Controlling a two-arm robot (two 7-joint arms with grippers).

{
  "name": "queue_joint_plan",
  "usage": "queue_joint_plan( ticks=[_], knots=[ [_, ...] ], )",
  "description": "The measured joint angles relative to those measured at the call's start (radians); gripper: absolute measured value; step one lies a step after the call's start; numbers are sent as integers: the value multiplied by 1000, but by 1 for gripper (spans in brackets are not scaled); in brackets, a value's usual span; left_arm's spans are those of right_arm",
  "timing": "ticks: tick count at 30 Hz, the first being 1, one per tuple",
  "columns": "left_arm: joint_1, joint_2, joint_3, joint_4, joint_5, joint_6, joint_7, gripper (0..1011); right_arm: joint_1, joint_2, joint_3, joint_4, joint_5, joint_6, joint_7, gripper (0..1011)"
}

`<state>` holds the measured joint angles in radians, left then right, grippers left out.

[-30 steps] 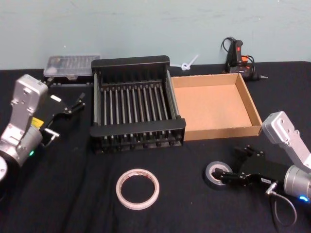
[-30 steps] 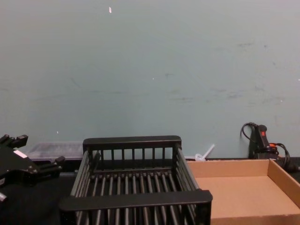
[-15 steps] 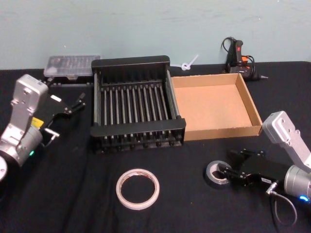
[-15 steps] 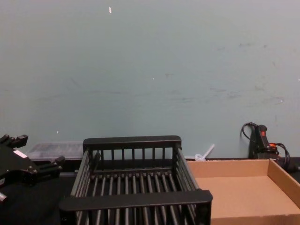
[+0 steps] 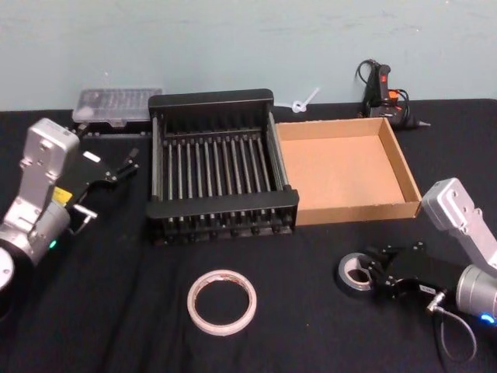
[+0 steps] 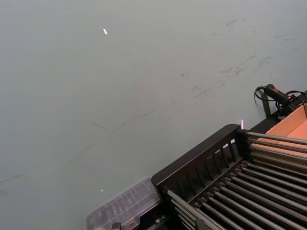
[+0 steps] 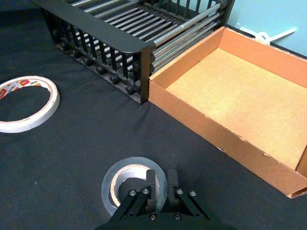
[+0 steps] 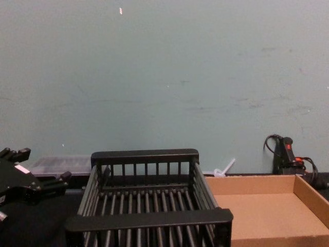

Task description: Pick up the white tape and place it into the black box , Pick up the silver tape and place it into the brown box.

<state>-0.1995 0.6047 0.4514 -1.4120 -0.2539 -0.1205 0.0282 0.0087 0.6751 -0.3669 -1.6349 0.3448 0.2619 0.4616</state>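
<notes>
The right claw [image 7: 157,184] is pinched shut on the near wall of the silver tape [image 7: 125,181], which lies on the tabletop [image 5: 116,311] in front of the brown box [image 5: 342,171]. The left claw [image 5: 116,167], fingers spread and holding nothing, hangs left of the black box [image 5: 221,206], with the white tape [image 5: 222,301] flat in front of that box.

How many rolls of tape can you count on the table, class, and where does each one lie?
2. The white tape lies flat on the black cloth in front of the black box. The silver tape lies further right, before the brown box, its wall pinched by the right gripper.
</notes>
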Motion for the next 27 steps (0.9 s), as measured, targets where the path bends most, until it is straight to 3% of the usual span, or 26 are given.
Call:
queue_joint_plan(
  ticks=[6, 18, 27],
  knots=[
    [0, 0, 0, 0, 0, 0, 0, 1001, -1, 0, 1, 0, 1, -2, 1, 140],
    [0, 0, 0, 0, 0, 0, 0, 1002, -13, 0, 45, -24, 44, -43, 13, 140],
    [0, 0, 0, 0, 0, 0, 0, 1001, 19, -10, 73, -30, 67, -66, 4, 139]
  ],
)
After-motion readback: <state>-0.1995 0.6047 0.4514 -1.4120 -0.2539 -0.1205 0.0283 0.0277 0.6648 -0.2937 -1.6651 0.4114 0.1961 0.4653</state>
